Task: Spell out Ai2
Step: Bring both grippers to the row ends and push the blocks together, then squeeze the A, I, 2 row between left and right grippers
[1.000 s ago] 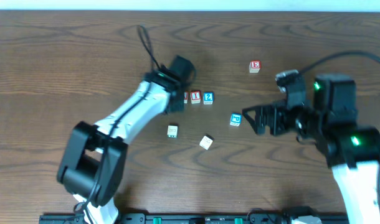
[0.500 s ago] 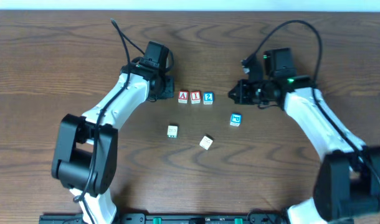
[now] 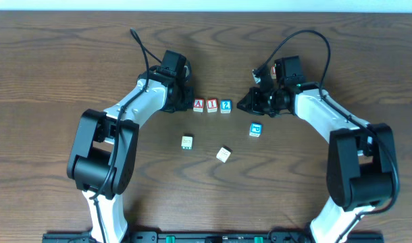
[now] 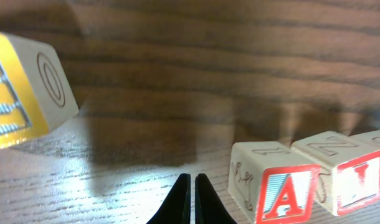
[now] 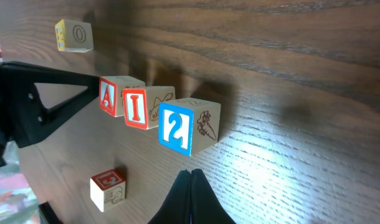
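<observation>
Three wooden letter blocks stand side by side in a row: a red A block (image 3: 198, 104) (image 4: 278, 188) (image 5: 113, 94), a red I block (image 3: 211, 104) (image 5: 140, 106) and a blue 2 block (image 3: 225, 105) (image 5: 179, 128). My left gripper (image 3: 184, 103) (image 4: 191, 188) is shut and empty, low over the table just left of the A block. My right gripper (image 3: 242, 106) (image 5: 190, 177) is shut and empty, just right of the 2 block. Neither touches the row.
A blue-faced block (image 3: 255, 129) lies right of centre, with two pale blocks (image 3: 186, 142) (image 3: 223, 154) nearer the front. A yellow O block (image 4: 25, 93) (image 5: 73, 35) sits beside the left arm. A red-faced block (image 5: 109, 188) lies by the right gripper.
The right arm swung in from beside the blue-faced block to just right of the 2 block, and its jaws shut. The left gripper drew back a little from the A block.
</observation>
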`<state>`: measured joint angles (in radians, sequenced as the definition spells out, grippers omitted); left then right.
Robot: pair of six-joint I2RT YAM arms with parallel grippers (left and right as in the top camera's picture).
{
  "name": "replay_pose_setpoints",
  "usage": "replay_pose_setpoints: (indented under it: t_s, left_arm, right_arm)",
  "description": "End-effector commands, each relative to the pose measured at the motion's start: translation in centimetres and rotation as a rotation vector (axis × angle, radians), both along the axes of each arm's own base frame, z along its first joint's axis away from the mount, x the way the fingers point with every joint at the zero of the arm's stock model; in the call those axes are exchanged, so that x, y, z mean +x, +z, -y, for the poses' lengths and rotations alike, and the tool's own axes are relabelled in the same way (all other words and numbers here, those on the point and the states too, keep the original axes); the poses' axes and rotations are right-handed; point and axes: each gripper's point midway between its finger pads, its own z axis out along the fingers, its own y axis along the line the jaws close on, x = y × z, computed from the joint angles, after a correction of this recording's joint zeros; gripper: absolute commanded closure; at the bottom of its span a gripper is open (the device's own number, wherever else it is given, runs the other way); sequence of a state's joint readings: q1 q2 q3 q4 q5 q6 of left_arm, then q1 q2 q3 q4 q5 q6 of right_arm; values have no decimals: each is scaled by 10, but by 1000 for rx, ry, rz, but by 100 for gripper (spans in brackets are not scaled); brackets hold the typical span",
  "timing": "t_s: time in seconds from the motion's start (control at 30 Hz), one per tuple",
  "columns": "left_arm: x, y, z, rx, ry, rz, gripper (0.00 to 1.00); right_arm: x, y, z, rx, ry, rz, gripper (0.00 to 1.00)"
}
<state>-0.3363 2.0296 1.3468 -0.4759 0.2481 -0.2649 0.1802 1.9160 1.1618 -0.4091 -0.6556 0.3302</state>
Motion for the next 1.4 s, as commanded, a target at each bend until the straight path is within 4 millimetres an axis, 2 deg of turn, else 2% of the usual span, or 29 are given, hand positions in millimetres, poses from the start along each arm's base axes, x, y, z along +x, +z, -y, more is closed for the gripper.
replay_pose_setpoints:
  t_s: [0.0, 0.53, 0.9, 1.13, 1.37]
  left_arm:
    - [2, -4, 1, -12, 8, -3, 94]
    - [7, -1, 3, -35, 53, 9, 94]
    - [5, -1, 8, -71, 90, -20, 94]
    - [5, -1, 7, -70, 113, -24, 94]
    - [6, -1, 7, -72, 114, -21, 94]
  right_arm:
    - [1, -5, 0, 35, -9, -29, 99]
    - [17, -21, 1, 69, -63, -36, 99]
    - [17, -24, -1, 72, -75, -49, 99]
    - [14, -37, -1, 80, -90, -97, 99]
    - [16, -37, -1, 80, -90, -89, 99]
